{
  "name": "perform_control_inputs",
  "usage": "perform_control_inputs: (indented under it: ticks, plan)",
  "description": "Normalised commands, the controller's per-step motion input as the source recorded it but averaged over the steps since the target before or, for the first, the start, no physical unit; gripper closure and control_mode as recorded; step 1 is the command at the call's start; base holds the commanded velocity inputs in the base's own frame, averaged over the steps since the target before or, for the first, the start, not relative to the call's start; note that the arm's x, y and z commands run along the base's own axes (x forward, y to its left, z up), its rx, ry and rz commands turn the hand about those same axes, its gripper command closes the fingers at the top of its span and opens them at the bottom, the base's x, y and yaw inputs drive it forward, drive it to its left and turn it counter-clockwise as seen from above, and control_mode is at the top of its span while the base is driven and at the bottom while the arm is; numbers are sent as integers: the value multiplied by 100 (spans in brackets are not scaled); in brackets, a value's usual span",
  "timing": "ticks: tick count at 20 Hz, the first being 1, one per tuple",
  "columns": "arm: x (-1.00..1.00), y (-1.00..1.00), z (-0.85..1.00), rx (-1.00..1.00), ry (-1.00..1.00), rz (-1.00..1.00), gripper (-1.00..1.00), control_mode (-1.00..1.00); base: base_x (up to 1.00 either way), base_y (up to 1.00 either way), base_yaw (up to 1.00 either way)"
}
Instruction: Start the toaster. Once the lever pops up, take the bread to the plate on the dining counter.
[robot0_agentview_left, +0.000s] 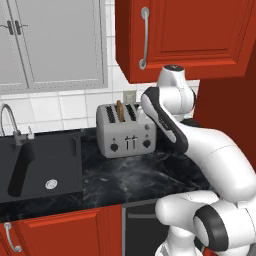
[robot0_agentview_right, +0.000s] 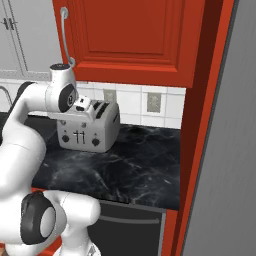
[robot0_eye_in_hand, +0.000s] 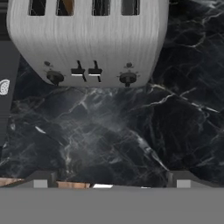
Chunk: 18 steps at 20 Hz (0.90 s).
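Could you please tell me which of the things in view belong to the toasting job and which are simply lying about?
Belong to the job:
toaster
bread, upright in a toaster slot
gripper, open above the worktop

Just there:
sink
tap
wall sockets
upper cabinet

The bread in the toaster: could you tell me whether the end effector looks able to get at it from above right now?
Probably yes. The bread sticks up out of a slot of the toaster, nothing covers it, and the end effector is open in front of the toaster.
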Motion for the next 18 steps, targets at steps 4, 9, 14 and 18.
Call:
perform_control_inputs:
  ticks: [4,9,14,18]
  plan:
    - [2,14,-19,0,-5,0,-100,-100,0,0,0]
    - [4,1,-22,0,-10,0,-100,-100,0,0,0]
    - [1,0,-18,0,-10,0,-100,-100,0,0,0]
    - [0,0,-17,0,-8,0,-100,-100,0,0,0]
